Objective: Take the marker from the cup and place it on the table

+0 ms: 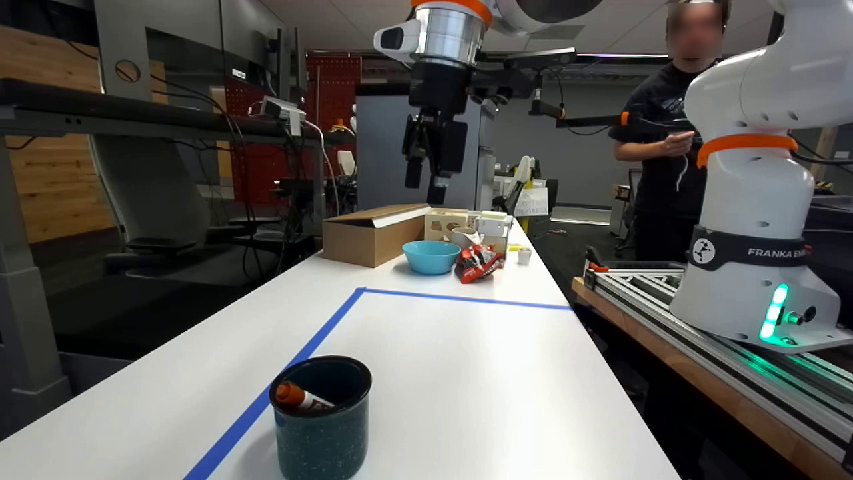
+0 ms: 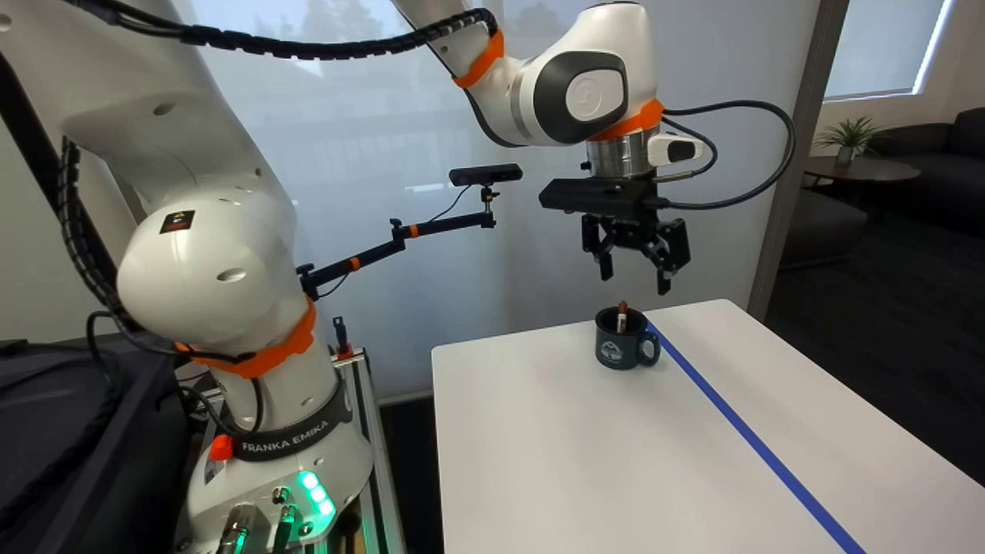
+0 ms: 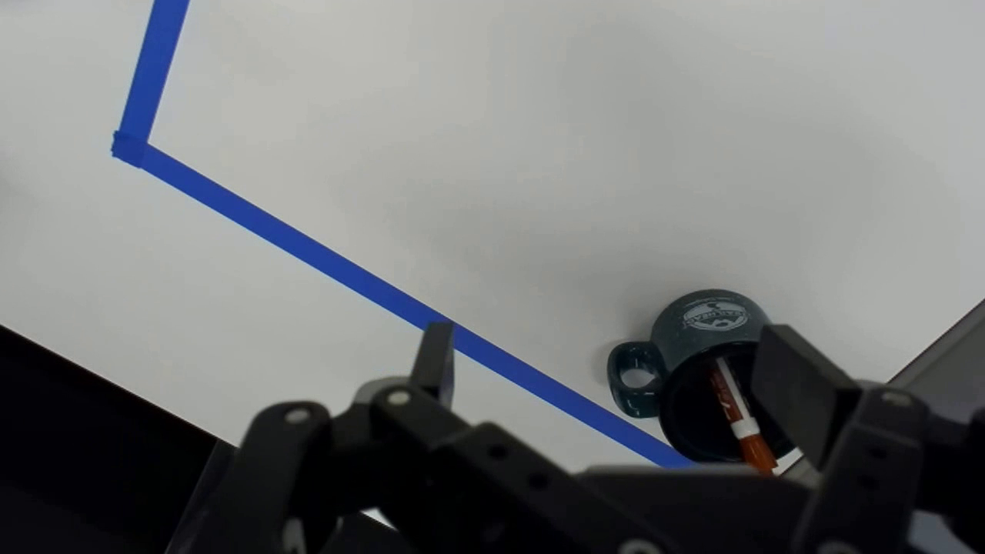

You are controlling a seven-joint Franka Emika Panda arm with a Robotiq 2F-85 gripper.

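Note:
The dark teal cup (image 1: 323, 445) stands upright on the white table (image 1: 480, 387). It also shows in an exterior view (image 2: 613, 354) and in the wrist view (image 3: 712, 319), where a handle is seen. The marker (image 1: 305, 399), orange-red with a white band, leans inside the cup with its orange end at the rim. It shows too in an exterior view (image 2: 622, 319) and in the wrist view (image 3: 735, 408). My gripper (image 2: 635, 277) is open and empty, above the cup and apart from it. In the wrist view, my right finger partly covers the cup's rim.
Blue tape (image 3: 308, 250) runs beside the cup. At the table's far end stand a cardboard box (image 1: 360, 241), a light blue bowl (image 1: 431, 259), a red bag (image 1: 478, 264) and a small white cup (image 1: 524, 257). A camera arm (image 2: 446, 225) reaches out beside the robot base.

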